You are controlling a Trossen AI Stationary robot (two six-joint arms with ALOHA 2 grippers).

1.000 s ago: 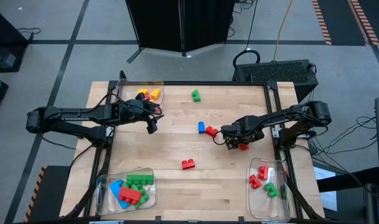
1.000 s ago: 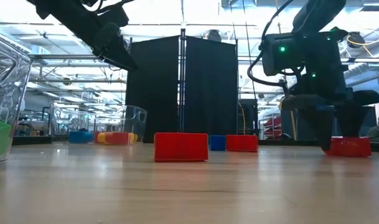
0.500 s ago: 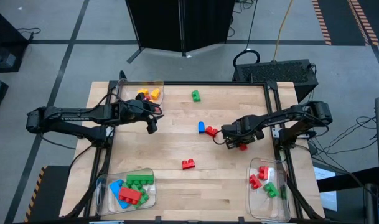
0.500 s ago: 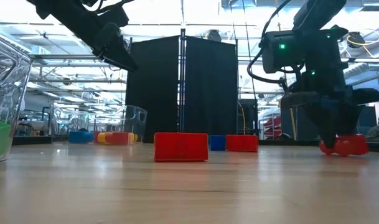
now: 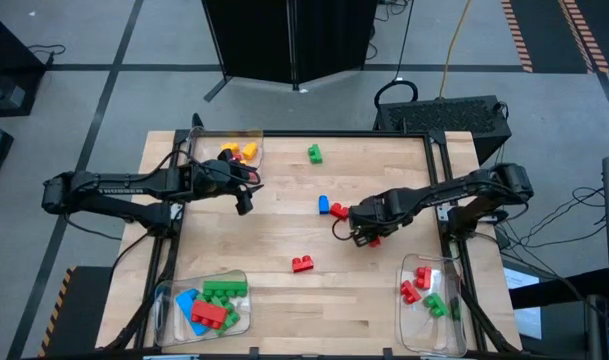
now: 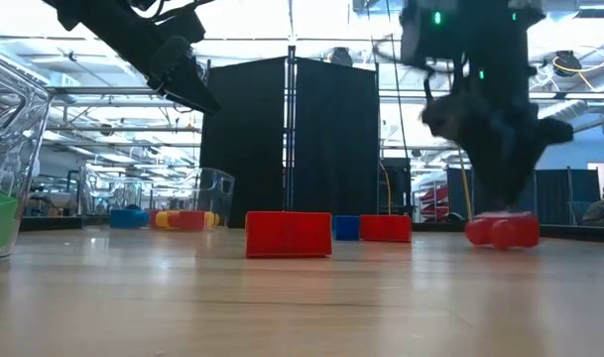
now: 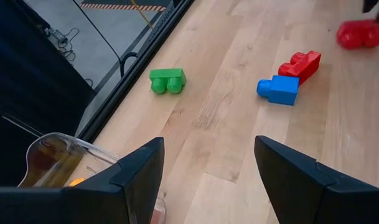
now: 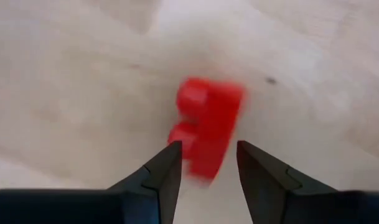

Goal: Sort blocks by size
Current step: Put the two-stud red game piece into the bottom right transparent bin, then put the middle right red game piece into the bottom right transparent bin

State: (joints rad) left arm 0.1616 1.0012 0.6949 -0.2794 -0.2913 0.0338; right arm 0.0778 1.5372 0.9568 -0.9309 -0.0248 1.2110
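Red studded plastic block (image 8: 206,127) sits just beneath the right tool's (image 8: 206,163) dark fingers, on the pale wooden surface (image 5: 284,225); left tool (image 7: 208,168) gapes, empty.

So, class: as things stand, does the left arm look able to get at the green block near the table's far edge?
Probably yes. The green block lies alone on bare wood, and the left gripper hangs open close by with nothing between them. The right gripper is busy with a red block well away.
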